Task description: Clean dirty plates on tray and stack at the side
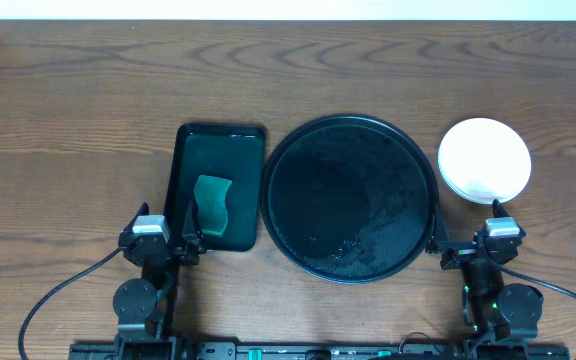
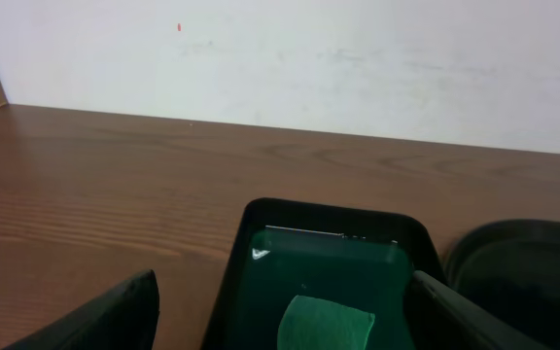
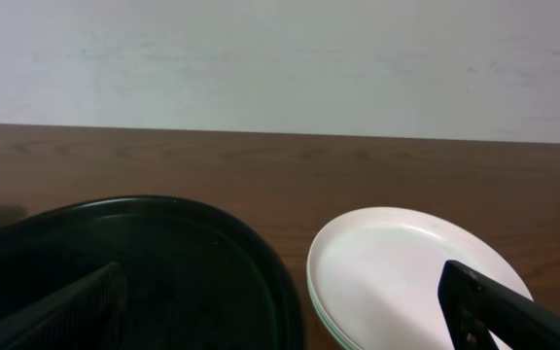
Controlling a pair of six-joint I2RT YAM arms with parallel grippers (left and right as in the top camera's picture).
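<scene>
Left gripper (image 1: 166, 228) and right gripper (image 1: 468, 232) are spread apart, holding nothing. The right wrist view shows the plates (image 3: 397, 262) are stacked.

The left end effector (image 1: 160, 238) is sitting raised in front of its base, its fingers (image 2: 105, 316) standing wide apart and gripping nothing. The right end effector (image 1: 480, 245) is mirroring it, with its fingers (image 3: 494, 306) spread fully and also empty. Both arms are sitting folded close over their bases. The wrists are pointing forward and seemingly level, though tilt is hard to judge from overhead.
</scene>
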